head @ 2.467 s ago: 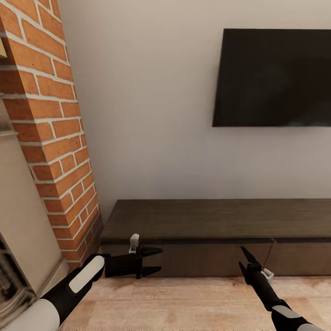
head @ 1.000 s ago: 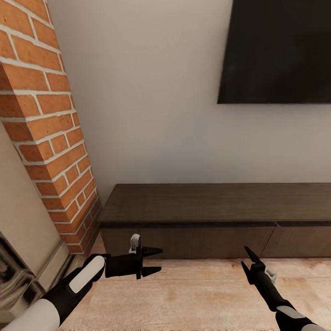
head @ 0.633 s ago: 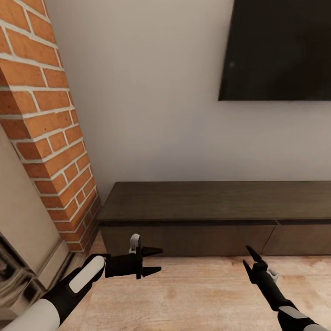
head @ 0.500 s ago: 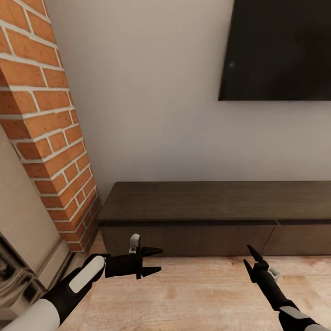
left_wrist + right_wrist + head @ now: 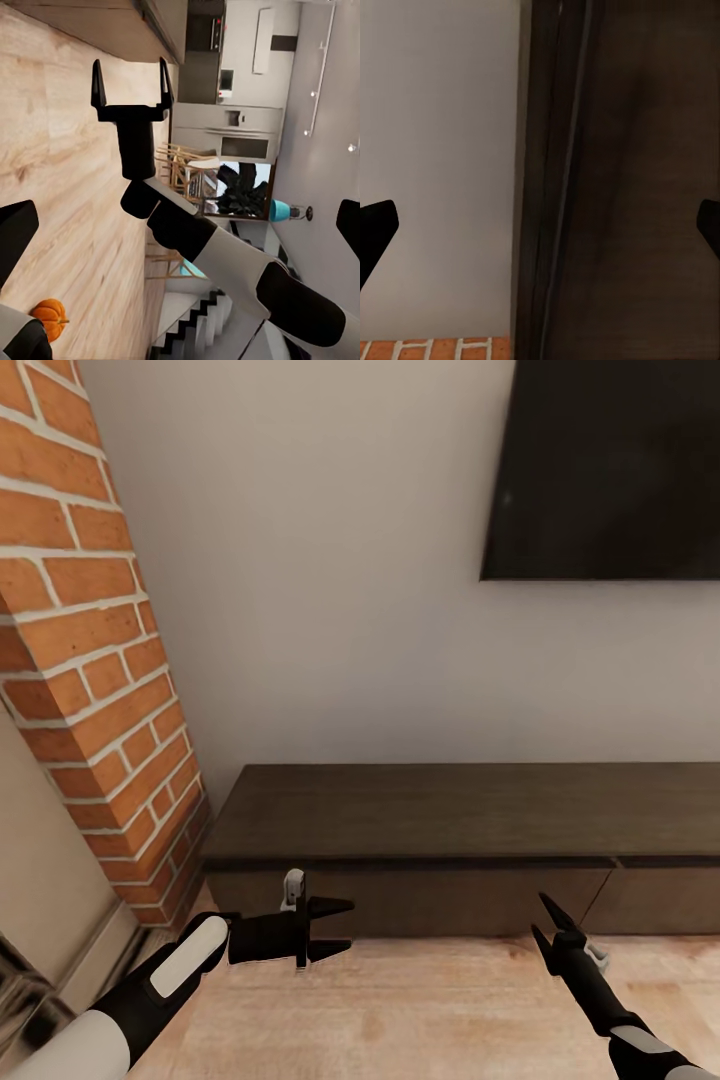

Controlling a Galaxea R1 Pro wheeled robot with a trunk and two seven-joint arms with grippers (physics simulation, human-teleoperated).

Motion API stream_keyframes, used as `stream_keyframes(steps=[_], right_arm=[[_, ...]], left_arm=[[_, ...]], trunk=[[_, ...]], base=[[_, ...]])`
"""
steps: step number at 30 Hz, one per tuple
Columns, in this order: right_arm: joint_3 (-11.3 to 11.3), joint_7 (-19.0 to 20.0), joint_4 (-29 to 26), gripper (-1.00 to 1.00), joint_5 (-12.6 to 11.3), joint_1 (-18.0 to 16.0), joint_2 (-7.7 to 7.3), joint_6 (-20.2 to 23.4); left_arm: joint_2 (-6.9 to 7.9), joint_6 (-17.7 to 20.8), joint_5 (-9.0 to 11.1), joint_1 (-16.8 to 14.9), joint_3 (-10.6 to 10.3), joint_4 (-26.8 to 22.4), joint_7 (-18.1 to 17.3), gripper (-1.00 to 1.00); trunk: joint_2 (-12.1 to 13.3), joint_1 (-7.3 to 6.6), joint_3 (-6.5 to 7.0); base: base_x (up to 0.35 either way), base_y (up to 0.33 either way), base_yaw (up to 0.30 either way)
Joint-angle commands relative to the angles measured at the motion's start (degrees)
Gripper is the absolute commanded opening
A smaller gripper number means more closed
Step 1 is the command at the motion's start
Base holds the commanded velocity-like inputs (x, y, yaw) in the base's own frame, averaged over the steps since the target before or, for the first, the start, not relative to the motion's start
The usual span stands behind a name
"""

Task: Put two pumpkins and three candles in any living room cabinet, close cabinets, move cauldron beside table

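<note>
The cabinet [image 5: 420,810] is a long, low, dark brown unit against the wall, and both its drawer fronts are shut. My left gripper [image 5: 345,926] is open and hovers over the floor just before the left drawer. To the right, my right gripper [image 5: 540,916] is open, empty and points at the drawer front [image 5: 645,187]. The left wrist view also looks across at the right gripper [image 5: 131,84], its two fingers apart. One orange pumpkin [image 5: 49,318] lies on the wooden floor behind me. The candles and the cauldron are out of view.
A red brick column [image 5: 90,660] stands left of the cabinet, close to my left arm. A black TV [image 5: 610,470] hangs on the wall above. Pale wooden floor [image 5: 430,1010] runs in front. Wooden chairs [image 5: 187,169] and a fridge [image 5: 240,135] stand far behind.
The whole picture has shifted, so the camera has moved: the cabinet now sits a little lower and the TV a little further right. Both arms keep their pose, grippers still open.
</note>
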Motion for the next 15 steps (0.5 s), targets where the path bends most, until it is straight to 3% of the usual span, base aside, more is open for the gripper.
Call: stream_keyframes(steps=[1, 8, 15], right_arm=[[0.34, 0.12, 0.00, 1.00, -0.61, -0.02, -0.02, 0.59], [0.34, 0.03, 0.04, 1.00, -0.59, -0.02, -0.02, 0.59], [0.34, -0.05, 0.04, 1.00, -0.54, -0.02, -0.02, 0.69]], left_arm=[[0.05, 0.03, -0.05, -0.06, -0.17, 0.02, -0.33, 1.00], [0.00, -0.01, -0.10, -0.06, -0.17, 0.01, -0.32, 1.00], [0.02, -0.05, -0.11, -0.06, -0.21, 0.08, -0.29, 1.00]], trunk=[[-0.02, 0.01, -0.05], [-0.02, 0.01, -0.05], [-0.02, 0.01, -0.05]], base=[[0.209, -0.109, 0.000], [0.218, -0.043, 0.000], [0.119, -0.001, 0.000]])
